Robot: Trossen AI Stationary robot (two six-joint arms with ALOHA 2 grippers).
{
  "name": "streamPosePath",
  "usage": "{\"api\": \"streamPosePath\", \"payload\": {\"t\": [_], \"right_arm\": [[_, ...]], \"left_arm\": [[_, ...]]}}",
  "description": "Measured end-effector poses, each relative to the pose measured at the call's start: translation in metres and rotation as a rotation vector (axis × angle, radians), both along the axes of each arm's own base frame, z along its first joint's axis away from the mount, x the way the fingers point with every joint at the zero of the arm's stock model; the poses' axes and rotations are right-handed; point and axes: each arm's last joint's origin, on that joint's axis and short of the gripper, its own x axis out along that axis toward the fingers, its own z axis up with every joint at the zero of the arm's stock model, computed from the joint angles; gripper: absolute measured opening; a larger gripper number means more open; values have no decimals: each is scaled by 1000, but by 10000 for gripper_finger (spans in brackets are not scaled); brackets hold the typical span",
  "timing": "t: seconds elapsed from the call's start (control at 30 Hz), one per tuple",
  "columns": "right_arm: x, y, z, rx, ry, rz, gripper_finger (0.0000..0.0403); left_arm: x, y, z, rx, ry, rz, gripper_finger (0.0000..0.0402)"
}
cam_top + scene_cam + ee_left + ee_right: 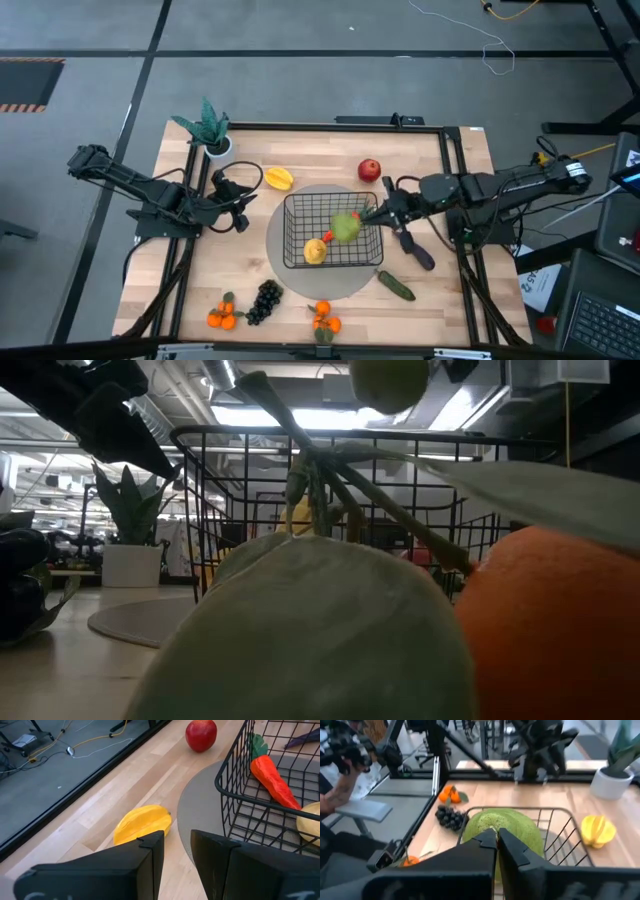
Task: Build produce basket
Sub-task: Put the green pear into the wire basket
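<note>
Basket-bound green toy pear (346, 227) pinched by its stem in the right gripper (368, 215), hung above the black wire-mesh basket (296, 205) for a likely drop beside the orange carrot (270, 775). Left gripper (176, 851) parted, empty, near the yellow starfruit (142, 824) outside the basket.

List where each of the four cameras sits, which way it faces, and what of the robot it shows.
High: overhead, straight down; both arms, left hand, right hand above black wire-mesh basket.
Low: table height, behind an orange tangerine, facing the basket.
Left wrist: past its own fingers at yellow starfruit.
Right wrist: its shut fingers hold round green pear above the basket.
Shared: both wrist views show starfruit and basket.
</note>
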Motion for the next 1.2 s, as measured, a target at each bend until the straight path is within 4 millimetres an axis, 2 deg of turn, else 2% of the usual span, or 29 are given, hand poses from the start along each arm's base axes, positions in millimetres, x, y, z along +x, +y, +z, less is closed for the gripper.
{"api": "streamPosePath", "payload": {"t": [0.4,0.73,1.2], "right_arm": [[22,12,-31,19,163,-49,0],[21,9,-26,18,120,-136,0],[23,12,-21,6,60,-116,0]], "left_arm": [[0,0,0,0,0,0,86],[0,0,0,0,0,0,86],[0,0,0,0,0,0,86]]}}
